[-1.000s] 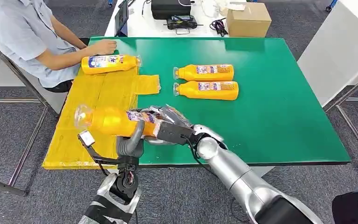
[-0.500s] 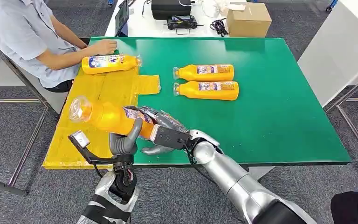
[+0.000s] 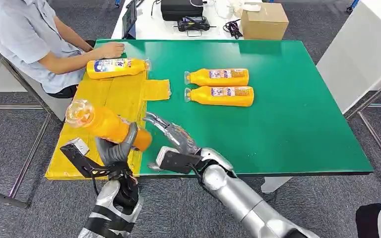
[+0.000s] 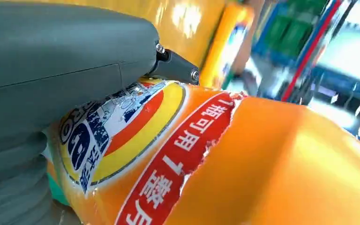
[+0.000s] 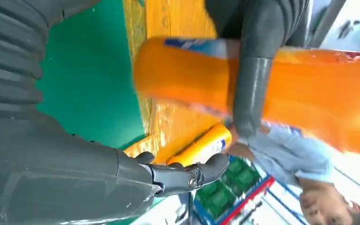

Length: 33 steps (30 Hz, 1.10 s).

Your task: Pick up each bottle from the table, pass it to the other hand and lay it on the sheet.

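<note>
1. Handover complete. A second ago both hands were on the orange bottle (image 3: 106, 126); now the left hand (image 3: 115, 148) alone grips it round the body, thumb and fingers wrapped tight (the left wrist view shows the label pressed against the thumb).

2. The right hand (image 3: 171, 136) has let go and stayed about where it was. Its fingers are spread, nothing in them, hovering over the near edge of the green table (image 3: 287, 124).

3. The held bottle has travelled left and now sits in the air above the near part of the yellow sheet (image 3: 109, 96), tilted, clear cap end up and to the left. It does not touch the sheet.

4. One bottle (image 3: 115, 68) already lies at the sheet's far end, beside the hand of a seated person (image 3: 110, 49). Two more bottles (image 3: 220, 87) lie side by side on the table, right of the sheet.

5. Assessment: the pass stage for this bottle is done; what remains is lowering and laying it flat. Risk: the bottle may roll on release.
</note>
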Each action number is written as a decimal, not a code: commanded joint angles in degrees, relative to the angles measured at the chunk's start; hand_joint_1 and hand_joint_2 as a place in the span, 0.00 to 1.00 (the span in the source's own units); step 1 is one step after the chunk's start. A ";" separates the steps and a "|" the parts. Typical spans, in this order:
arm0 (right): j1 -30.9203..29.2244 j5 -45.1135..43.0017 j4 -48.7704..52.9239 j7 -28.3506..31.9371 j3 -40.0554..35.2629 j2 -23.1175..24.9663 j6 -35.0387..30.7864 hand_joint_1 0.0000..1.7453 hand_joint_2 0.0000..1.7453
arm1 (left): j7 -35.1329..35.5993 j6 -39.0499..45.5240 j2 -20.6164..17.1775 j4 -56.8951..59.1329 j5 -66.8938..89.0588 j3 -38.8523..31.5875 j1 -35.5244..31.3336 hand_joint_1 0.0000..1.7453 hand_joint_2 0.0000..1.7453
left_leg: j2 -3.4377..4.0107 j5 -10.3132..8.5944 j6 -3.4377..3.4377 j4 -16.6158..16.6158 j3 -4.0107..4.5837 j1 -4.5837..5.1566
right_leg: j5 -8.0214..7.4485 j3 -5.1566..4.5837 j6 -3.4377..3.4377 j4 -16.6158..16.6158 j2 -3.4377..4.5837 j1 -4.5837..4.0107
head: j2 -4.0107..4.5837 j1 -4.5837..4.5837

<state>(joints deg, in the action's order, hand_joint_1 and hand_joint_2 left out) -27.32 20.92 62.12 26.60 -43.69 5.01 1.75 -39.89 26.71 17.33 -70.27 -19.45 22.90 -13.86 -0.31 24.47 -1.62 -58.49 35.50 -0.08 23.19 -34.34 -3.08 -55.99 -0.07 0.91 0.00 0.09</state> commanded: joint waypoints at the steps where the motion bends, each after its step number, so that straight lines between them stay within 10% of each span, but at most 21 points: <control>1: 4.80 1.28 8.13 0.07 2.31 -2.38 -1.70 0.00 1.00 | 0.42 2.59 -1.43 2.69 1.31 -7.54 -1.59 1.00 1.00 | 0.01 0.12 0.10 0.04 -0.35 -0.03 | 0.14 0.33 0.15 0.01 -0.02 -0.04 | 0.00 -0.02; 33: 8.37 1.64 4.60 4.61 9.69 -0.65 -1.37 0.00 1.00 | 18.20 12.91 -7.63 24.85 70.82 -3.05 -11.67 1.00 1.00 | 0.09 0.09 0.10 0.09 -0.36 -0.03 | 0.08 0.31 0.16 0.05 0.06 -0.04 | 0.00 0.02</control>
<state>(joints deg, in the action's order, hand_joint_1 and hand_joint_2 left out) -17.37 22.69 70.53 29.68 -35.69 3.74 -1.07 -28.59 40.09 13.84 -57.37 34.36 17.09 -17.85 -0.29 24.47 -1.61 -58.48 35.50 -0.08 23.19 -34.35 -3.07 -55.99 -0.06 0.91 0.00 0.11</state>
